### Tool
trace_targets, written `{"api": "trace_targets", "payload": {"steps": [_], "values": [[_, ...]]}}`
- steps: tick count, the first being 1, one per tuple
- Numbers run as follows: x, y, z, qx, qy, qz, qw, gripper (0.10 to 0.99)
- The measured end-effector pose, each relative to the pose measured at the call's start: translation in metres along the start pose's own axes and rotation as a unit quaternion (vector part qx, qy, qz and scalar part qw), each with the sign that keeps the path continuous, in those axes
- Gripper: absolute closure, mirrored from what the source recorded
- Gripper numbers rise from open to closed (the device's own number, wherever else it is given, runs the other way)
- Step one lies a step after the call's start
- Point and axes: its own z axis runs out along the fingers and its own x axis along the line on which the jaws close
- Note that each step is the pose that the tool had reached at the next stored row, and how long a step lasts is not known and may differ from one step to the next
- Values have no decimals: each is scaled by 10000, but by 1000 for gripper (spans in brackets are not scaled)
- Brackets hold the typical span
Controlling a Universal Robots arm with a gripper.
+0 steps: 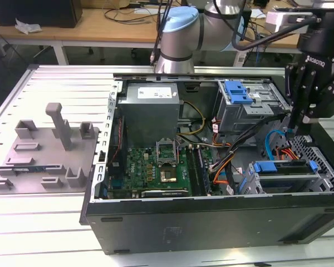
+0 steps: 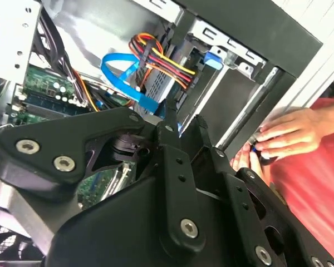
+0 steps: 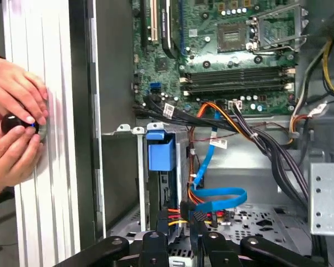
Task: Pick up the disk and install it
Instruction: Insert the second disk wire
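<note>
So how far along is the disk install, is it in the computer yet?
Looks done: the disk sits in the drive cage inside the computer case, with its blue handle showing. In hand: the end of a blue cable; the gripper hangs just above the cage. Left: I cannot tell whether the disk is pushed fully home or cabled.

Made out no legible text. Saw white lettering (image 1: 315, 63) on the gripper (image 1: 295, 129) at two o'clock in the exterior view, a white label (image 1: 152, 93) on the power supply (image 1: 150, 114) toward twelve, and white tags (image 3: 168, 109) on cables (image 3: 261, 146) in the first wrist view, all too small to read.
</note>
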Motion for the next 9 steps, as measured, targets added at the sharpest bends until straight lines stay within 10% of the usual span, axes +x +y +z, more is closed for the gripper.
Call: {"api": "trace_targets", "payload": {"steps": [9], "values": [[-66, 30, 43, 30, 55, -116, 9999, 784]]}}
